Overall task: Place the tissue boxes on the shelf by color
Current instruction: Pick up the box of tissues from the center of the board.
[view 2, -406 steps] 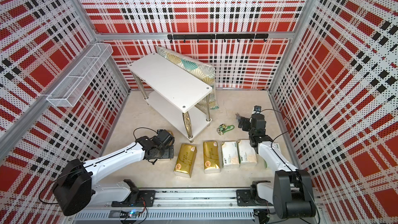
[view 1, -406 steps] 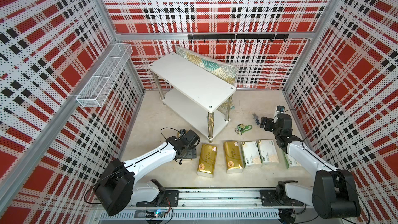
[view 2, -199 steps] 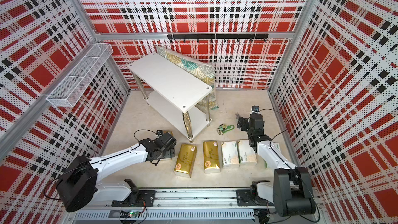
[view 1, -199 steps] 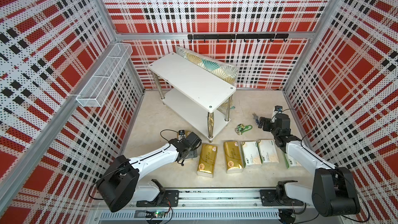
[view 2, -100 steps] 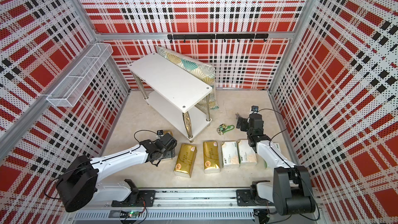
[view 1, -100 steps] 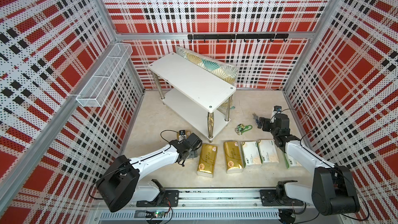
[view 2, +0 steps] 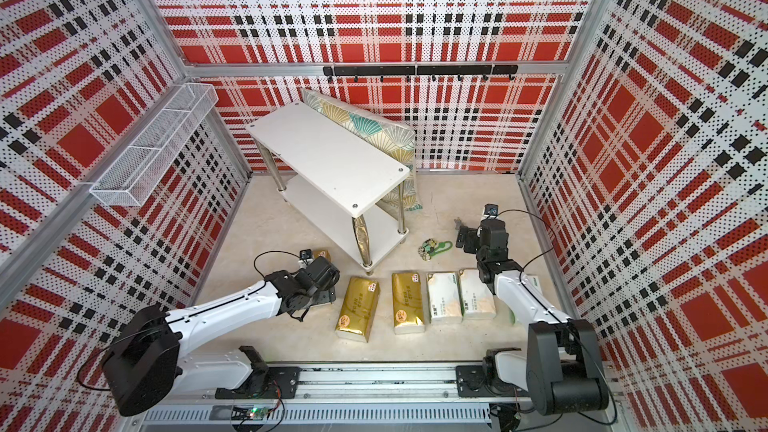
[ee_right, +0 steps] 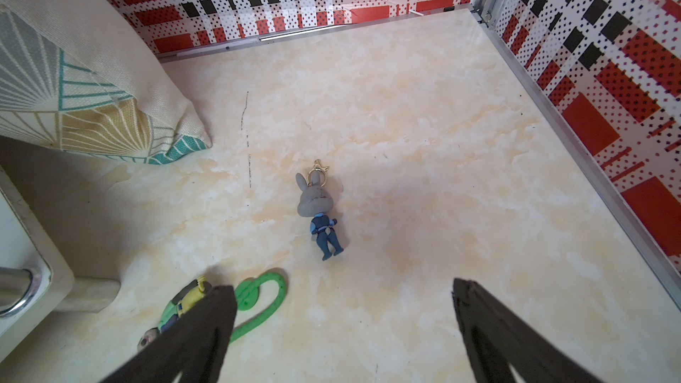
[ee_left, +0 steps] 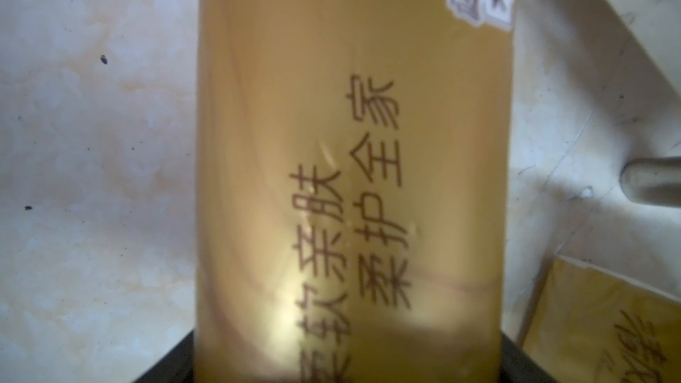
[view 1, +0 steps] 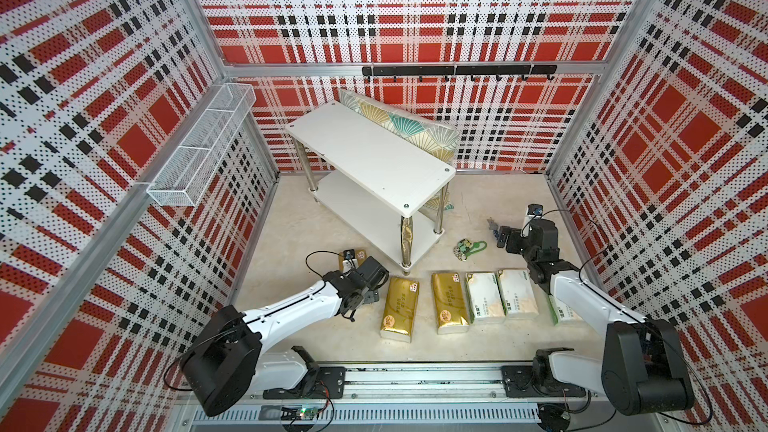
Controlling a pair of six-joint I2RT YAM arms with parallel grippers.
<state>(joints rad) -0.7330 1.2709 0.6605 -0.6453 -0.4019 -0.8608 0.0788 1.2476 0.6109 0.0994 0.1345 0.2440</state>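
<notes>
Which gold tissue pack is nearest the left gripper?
The gold pack off by itself near the shelf leg, between the left gripper's fingers; the other two lie in the row.

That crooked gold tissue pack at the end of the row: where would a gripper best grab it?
Probably across its narrow width, near the middle, coming down from above. The gold pack lies flat on the floor with both long sides free: a gap to the next gold pack, a strip of floor on the other side.
</notes>
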